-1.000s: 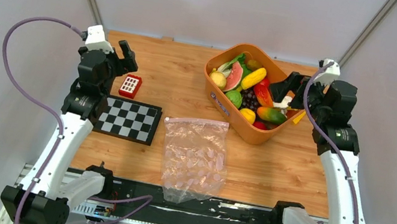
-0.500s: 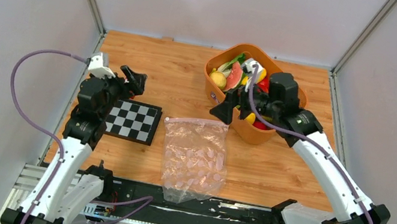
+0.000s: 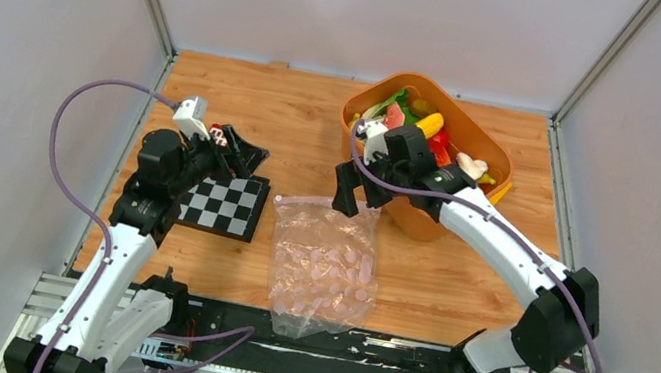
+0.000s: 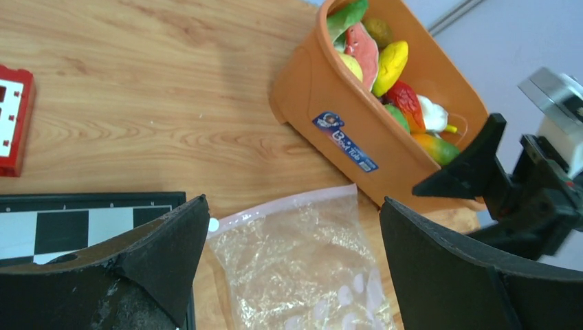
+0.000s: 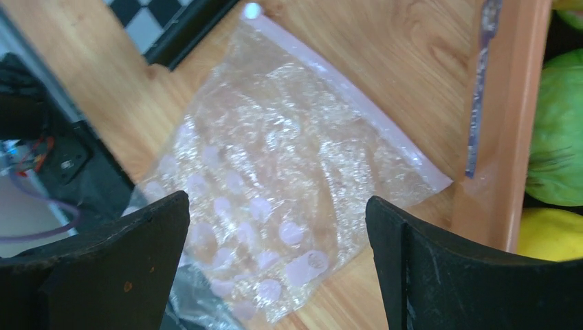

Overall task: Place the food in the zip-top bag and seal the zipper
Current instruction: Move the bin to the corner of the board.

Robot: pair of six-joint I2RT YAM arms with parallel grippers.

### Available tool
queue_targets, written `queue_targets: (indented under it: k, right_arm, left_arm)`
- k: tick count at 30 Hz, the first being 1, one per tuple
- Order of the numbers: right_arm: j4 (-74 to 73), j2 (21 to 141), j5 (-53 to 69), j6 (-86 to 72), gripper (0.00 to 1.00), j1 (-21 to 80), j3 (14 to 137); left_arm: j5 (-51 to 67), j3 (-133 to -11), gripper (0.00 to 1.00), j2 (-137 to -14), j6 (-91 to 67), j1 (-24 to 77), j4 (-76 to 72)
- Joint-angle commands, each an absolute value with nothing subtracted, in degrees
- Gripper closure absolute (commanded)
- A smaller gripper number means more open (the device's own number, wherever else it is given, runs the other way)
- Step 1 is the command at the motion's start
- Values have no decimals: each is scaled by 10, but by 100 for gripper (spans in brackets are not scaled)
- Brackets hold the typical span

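Note:
The zip-top bag lies flat and empty on the wooden table, its zipper at the far edge. The food sits heaped in the orange basket: watermelon slice, yellow piece, green piece, lemon. My left gripper is open and empty over the checkerboard's far edge, left of the bag; its wrist view shows the bag and zipper. My right gripper is open and empty above the bag's mouth corner, beside the basket; its wrist view shows the bag.
A checkerboard lies left of the bag. A red block with white buttons sits behind it, mostly hidden by my left arm in the top view. The basket wall is close on my right gripper's right side.
My right arm has swung left from the basket to above the bag's mouth. My left gripper has moved right, over the checkerboard's far edge.

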State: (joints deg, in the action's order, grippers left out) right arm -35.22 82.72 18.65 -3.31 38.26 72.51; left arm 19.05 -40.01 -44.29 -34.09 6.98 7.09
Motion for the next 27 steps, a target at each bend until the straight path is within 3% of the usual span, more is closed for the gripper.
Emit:
queue_targets:
  k: [1,6,13,23,27]
  right_arm:
    - [-338,880,56,-51,0,386,762]
    - [-303,932,-74,-64,0,356,774]
    - [-226,962,-49,-106,0,276,767]
    - [-227,971,106,-94,0,211,753]
    - [-215,941,235,-69,8,220,711]
  left_arm:
    - [208,-419,0,-438,-300,70,127]
    - [209,-423,0,-452,-293,69,149]
    - [237,-423,0,-478,-286,71,147]
    - [226,-442,0,-535,-234,126,177]
    - [193,-465,0,-567,-203,175,195]
